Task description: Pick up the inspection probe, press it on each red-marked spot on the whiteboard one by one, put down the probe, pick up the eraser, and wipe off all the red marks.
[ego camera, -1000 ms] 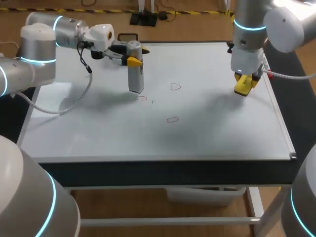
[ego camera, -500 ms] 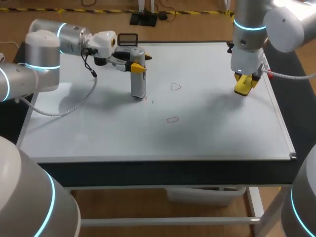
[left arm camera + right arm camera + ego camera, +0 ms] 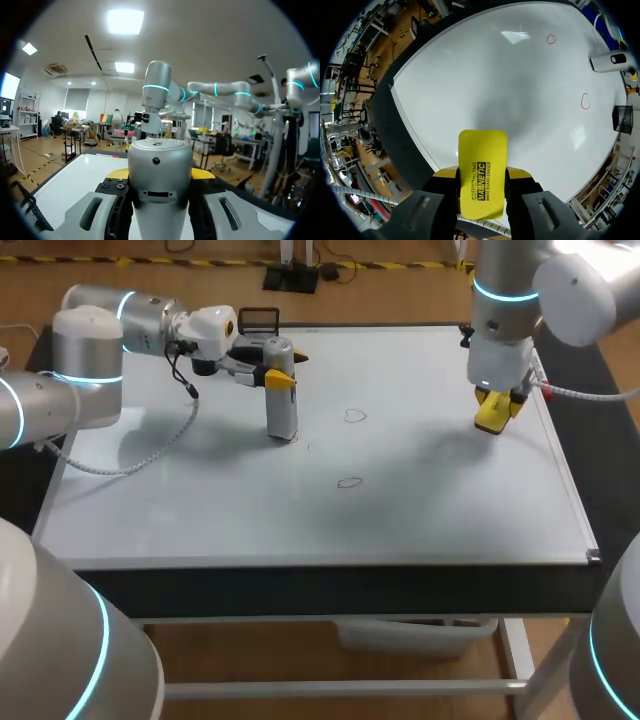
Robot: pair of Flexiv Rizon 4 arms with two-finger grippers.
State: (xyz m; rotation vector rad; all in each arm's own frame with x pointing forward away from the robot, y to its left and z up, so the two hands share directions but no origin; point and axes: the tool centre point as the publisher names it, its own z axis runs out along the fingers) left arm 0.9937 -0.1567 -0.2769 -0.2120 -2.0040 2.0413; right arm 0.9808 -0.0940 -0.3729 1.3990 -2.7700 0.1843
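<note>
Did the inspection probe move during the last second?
Yes. The inspection probe, held in the left gripper, has shifted slightly right and down, so its tip now reaches the leftmost red mark on the whiteboard.

Silver-grey arms (image 3: 88,352) with glowing cyan rings, jaws tipped yellow.

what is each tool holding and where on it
The left tool is shut on the inspection probe, around its upper body, with the probe upright. The right tool is shut on the yellow eraser, across its long sides near the rear end.
</note>
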